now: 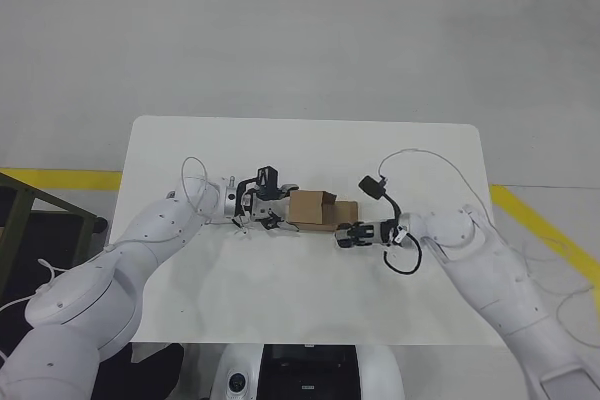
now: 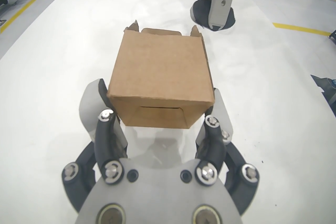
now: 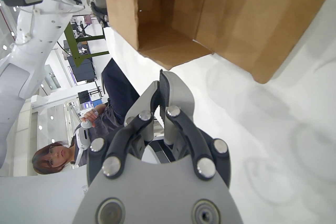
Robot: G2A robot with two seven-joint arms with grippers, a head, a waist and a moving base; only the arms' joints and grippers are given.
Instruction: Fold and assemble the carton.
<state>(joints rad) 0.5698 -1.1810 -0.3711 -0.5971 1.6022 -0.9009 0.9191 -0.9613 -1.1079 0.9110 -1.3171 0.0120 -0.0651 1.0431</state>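
While left tool (image 2: 159,92) clamps carton (image 2: 160,64) at closed end, right tool (image 3: 160,83) hangs pinched together beside open end.

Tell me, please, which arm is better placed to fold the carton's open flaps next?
Right, probably: the right gripper, shut, sits just off the carton's open end, while the left gripper clasps the closed end.
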